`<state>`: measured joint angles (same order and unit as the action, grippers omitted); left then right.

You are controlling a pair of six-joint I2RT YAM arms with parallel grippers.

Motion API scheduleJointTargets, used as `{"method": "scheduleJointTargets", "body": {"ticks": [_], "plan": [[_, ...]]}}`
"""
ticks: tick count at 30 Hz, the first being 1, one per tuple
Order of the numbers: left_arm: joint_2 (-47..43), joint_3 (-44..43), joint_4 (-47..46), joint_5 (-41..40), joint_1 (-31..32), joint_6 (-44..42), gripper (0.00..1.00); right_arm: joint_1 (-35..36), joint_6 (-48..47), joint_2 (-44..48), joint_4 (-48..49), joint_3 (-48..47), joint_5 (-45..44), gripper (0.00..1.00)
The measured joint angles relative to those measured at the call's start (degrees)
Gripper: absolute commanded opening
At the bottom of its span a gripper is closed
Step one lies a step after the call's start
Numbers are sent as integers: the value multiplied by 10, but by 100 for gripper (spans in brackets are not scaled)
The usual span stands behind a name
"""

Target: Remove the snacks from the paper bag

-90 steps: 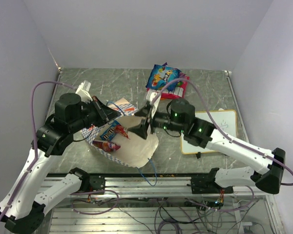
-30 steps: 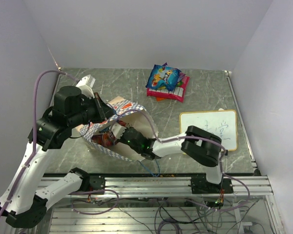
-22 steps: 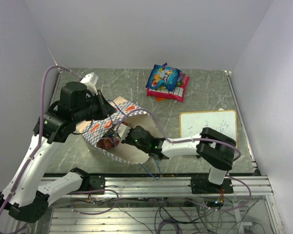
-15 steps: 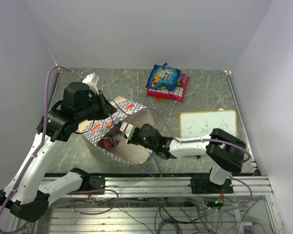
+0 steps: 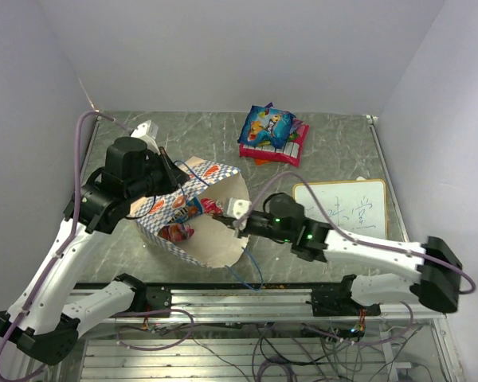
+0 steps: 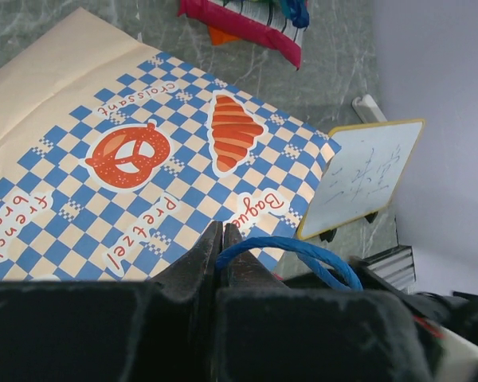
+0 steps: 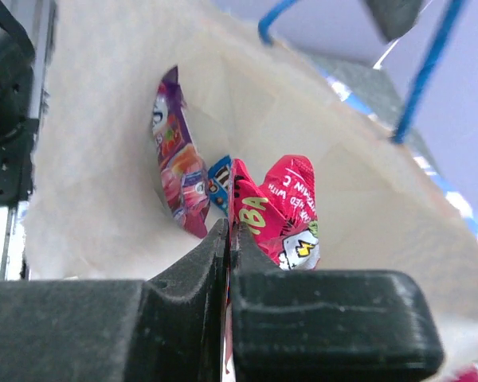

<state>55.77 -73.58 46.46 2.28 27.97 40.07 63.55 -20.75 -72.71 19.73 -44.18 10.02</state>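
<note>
The paper bag (image 5: 199, 239) lies on its side with its mouth toward the right arm. My left gripper (image 5: 174, 172) is shut on the bag's blue string handle (image 6: 291, 256), holding the mouth up; its jaws (image 6: 221, 231) meet over the checkered band (image 6: 143, 159). Just inside the mouth, my right gripper (image 5: 223, 213) is shut on the edge of a red snack packet (image 7: 283, 211). A purple packet (image 7: 175, 159) and a blue one (image 7: 220, 181) lie deeper in the bag (image 7: 366, 183). Other snacks (image 5: 271, 134) are piled at the back of the table.
A white framed writing board (image 5: 346, 207) lies to the right of the bag, beside the right forearm. The second blue string handle (image 7: 426, 72) hangs from the near edge of the bag's mouth. The metal rail with cables (image 5: 247, 302) runs along the near edge.
My right gripper has drawn back from deep inside the bag to its mouth, still shut, with the red packet in it. The left gripper keeps hold of the handle.
</note>
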Motion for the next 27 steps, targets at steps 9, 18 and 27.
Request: {"method": "scheduleJointTargets", "body": {"ticks": [9, 18, 27], "plan": [[-2, 14, -21, -10, 0, 13, 7, -26, -24, 139, -150, -49, -9, 0], [30, 13, -20, -16, 0, 11, 7, -115, -41, 149, -153, -143, -169, 0], [45, -1, -13, -13, 0, 2, 7, -290, -11, -70, -211, -330, -186, 0]]}}
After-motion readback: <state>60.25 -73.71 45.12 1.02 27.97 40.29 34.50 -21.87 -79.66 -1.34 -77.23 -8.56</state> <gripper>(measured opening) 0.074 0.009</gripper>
